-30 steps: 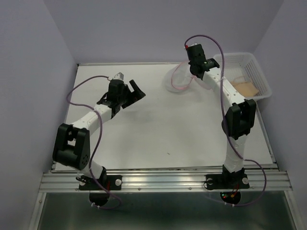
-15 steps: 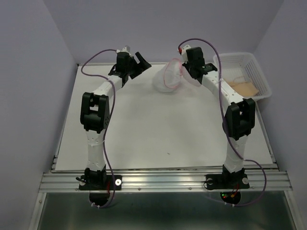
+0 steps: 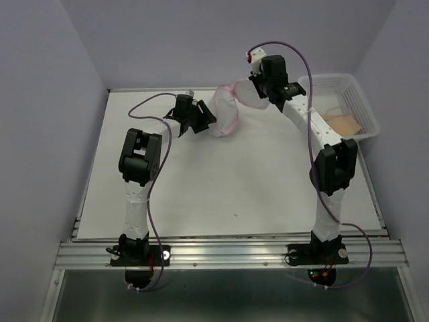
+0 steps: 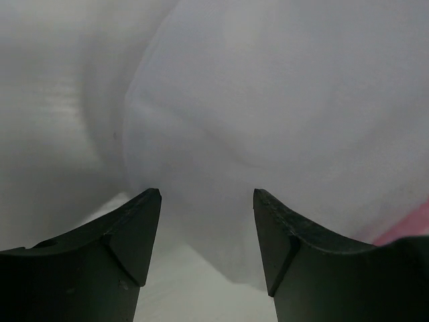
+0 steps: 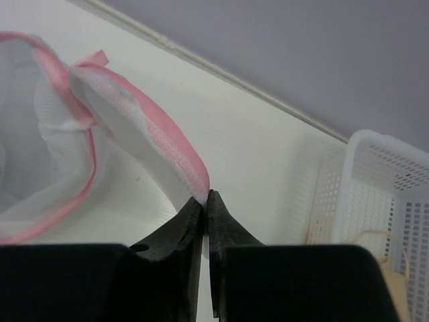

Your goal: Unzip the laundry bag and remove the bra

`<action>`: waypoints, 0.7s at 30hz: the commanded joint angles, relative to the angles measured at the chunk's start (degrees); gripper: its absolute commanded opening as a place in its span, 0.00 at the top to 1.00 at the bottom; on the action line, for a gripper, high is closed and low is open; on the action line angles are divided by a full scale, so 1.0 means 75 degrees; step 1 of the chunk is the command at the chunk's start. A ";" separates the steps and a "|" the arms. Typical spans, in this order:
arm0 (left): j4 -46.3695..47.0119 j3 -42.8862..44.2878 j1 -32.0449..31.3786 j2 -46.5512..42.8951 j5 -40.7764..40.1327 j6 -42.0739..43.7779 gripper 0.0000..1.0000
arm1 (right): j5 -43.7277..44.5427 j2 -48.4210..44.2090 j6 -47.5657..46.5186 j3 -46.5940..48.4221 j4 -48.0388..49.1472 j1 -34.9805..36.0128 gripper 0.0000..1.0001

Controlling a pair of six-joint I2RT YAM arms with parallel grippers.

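i hold the right tool (image 5: 206, 201) pinched shut on the pink rim of the laundry bag (image 3: 226, 111), raised over the far middle of the worktop (image 3: 201, 181) so the mesh hangs toward the left tool (image 4: 206, 201), which is open and empty right beside it. the bag looks translucent white, limp and gaping; a beige piece, likely the bra (image 3: 345, 124), lies in the basket (image 3: 365, 107) at the far right.

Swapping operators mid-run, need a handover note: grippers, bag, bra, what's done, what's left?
Right gripper: shut on the pink rim of the laundry bag, which hangs from it near the far edge of the table.
Left gripper: open, fingertips at the bag's mesh, nothing gripped.
Bra: in the white basket on the right, outside the bag.
Done: bag looks unzipped, rim gaping; bra out.
Left: probably just set the bag down and release.
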 commanded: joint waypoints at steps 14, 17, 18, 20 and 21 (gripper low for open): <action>0.1127 -0.1761 -0.0286 -0.1513 -0.0037 0.0062 0.34 | 0.1799 0.1104 0.2355 0.2124 -0.1741 0.1680 0.82; 0.1069 -0.1830 -0.0286 -0.1524 -0.0131 0.0121 0.34 | 0.2574 0.1748 0.2309 0.2745 -0.1777 0.2019 0.81; 0.1103 -0.1935 -0.0275 -0.1594 -0.0189 0.0121 0.35 | 0.2704 0.1901 0.2182 0.3037 -0.1765 0.2194 0.81; 0.1115 -0.2205 -0.0275 -0.1665 -0.0271 0.0109 0.35 | 0.2647 0.2241 0.2145 0.3262 -0.1765 0.2266 0.81; 0.1150 -0.2310 -0.0240 -0.1723 -0.0236 0.0086 0.36 | 0.2542 0.2300 0.2168 0.3344 -0.1765 0.2382 0.81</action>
